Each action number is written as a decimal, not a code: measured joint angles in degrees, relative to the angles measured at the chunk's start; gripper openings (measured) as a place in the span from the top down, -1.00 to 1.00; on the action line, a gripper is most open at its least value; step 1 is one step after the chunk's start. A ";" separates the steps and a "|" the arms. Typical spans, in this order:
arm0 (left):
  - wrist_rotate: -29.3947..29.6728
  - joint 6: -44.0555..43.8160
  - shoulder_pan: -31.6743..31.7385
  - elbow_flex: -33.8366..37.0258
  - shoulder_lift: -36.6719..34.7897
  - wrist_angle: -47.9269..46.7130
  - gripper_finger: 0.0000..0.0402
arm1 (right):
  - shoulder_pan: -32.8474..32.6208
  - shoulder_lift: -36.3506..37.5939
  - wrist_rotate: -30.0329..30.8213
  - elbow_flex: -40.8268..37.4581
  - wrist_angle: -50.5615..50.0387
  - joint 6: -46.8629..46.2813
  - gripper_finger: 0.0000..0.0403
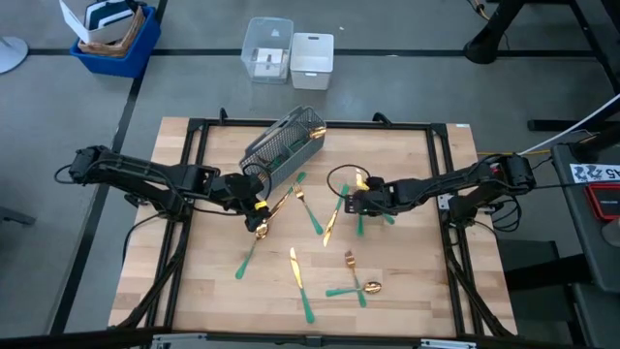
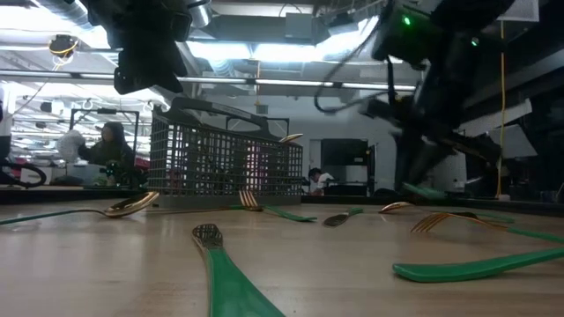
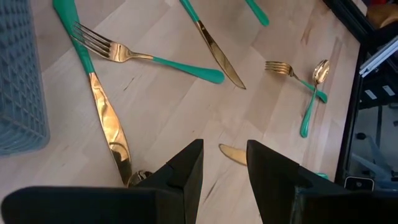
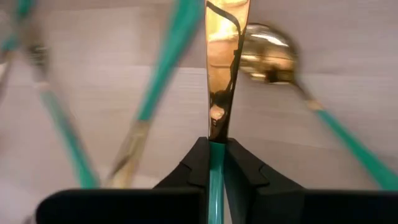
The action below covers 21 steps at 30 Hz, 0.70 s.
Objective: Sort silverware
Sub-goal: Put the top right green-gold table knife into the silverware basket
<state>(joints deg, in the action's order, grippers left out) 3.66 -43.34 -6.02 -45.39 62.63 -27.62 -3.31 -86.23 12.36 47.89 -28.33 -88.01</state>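
Silverware is lying scattered over the wooden bench, and one piece, a knife, is being pinched at its teal handle by the right gripper, whose fingers are closing tightly on it while the gold blade is pointing straight out ahead. That gripper is working near the middle of the bench, toward its far edge. Just beyond the held blade a spoon is lying on the wood, and other teal handles are crossing beside it.

Across from it, the left gripper is hovering with its fingers parted and nothing between them, left of the bench's centre. A long knife and a fork are lying just beyond its fingers, and a second fork and spoon are resting crossed nearer the bench's right edge. More pieces are lying toward the near edge. The grey mesh caddy is sitting tilted by the far edge, left of centre.
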 joint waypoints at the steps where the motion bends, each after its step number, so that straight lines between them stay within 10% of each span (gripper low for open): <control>1: 0.00 -0.01 0.00 0.00 0.00 0.00 0.43 | 0.00 0.04 0.06 0.94 0.02 1.05 0.86; 21: 5.70 -7.93 0.07 0.00 -8.37 0.07 0.43 | 10.29 0.26 5.80 25.65 9.78 47.23 0.86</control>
<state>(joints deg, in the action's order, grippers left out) 9.36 -51.27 -5.96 -45.39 54.26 -27.55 6.98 -85.98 18.17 73.54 -18.55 -40.78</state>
